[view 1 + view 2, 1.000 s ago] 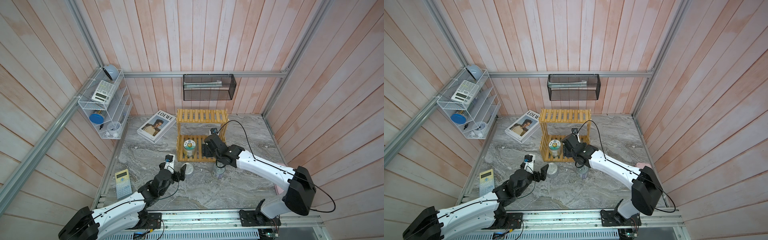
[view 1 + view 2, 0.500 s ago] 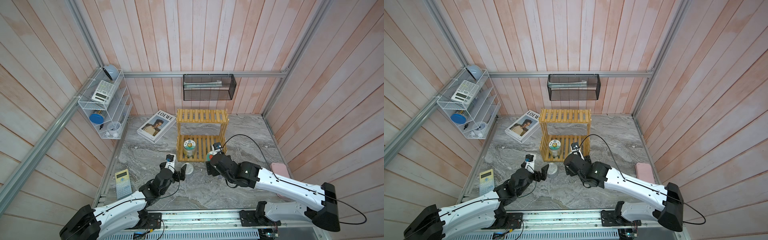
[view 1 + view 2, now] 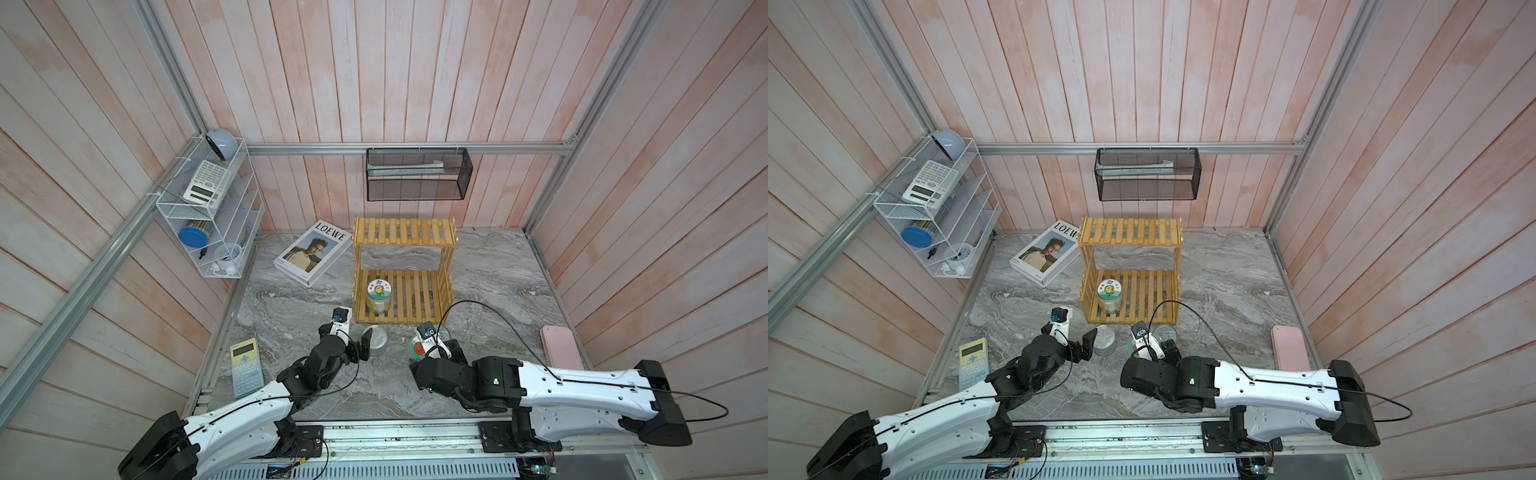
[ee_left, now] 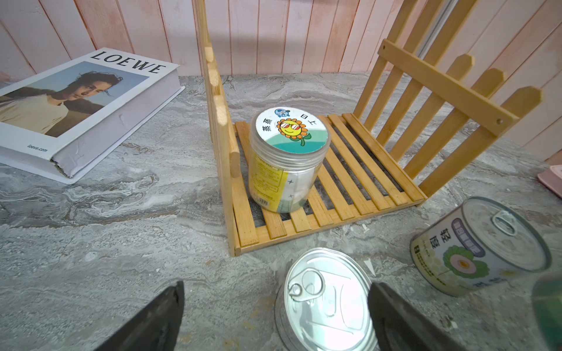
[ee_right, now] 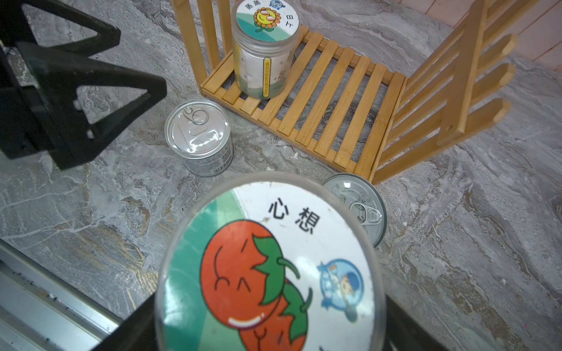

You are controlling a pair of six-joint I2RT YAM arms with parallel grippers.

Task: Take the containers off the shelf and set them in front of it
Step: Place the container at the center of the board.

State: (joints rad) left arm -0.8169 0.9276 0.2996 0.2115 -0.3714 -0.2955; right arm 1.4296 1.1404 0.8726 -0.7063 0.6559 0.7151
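- Holding the tomato jar (image 5: 267, 267), the right gripper (image 5: 269, 331) has a dark finger on each side of the clear body. The red cartoon lid faces up, close under the wrist camera.
- Cannot tell whether the jar's base is on the table (image 3: 478, 270) or just off it.
- In both top views this jar is in front of the shelf (image 3: 403, 230), between the two cans and a little nearer the robot.
- Left gripper (image 4: 276, 287) is spread wide and grips nothing. The plain tin can (image 4: 328, 301) stands upright outside the gap between its fingertips, closer to one finger, with no clear contact.
- Flower-label tin can (image 4: 480, 246) is upright on the table just before the shelf's front edge. In the right wrist view the held jar partly hides it.
- Sunflower jar (image 3: 378, 295) is the only container on the shelf. It stands upright on the lower tier, at the front corner toward the left arm.
- Upper tier carries nothing.
- Further out, a book (image 3: 313, 257) lies flat beside the shelf, a calculator (image 3: 246, 365) near the left arm and a pink case (image 3: 561, 347) by the right wall.
- On the walls hang a wire rack (image 3: 208, 232) and a mesh basket (image 3: 417, 174).
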